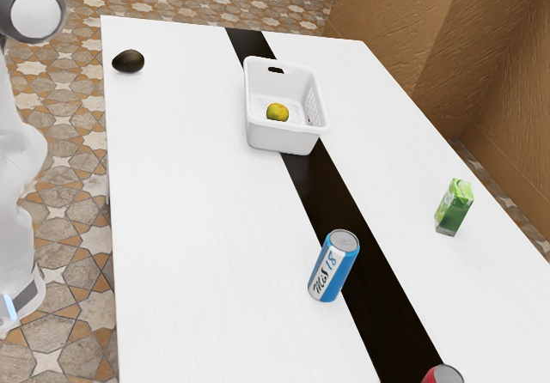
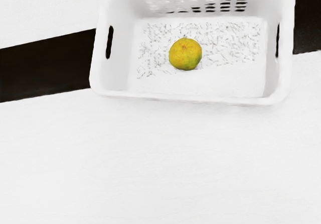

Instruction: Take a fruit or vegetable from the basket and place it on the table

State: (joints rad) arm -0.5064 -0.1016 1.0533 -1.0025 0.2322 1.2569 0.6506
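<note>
I cannot tell whether the jaws are standing wide or narrow. The yellow fruit (image 1: 277, 112) is sitting inside the white basket (image 1: 279, 139), upper middle of the exterior view. Approaching seems the step in hand, next calling for centring above the fruit, then lowering.
</note>
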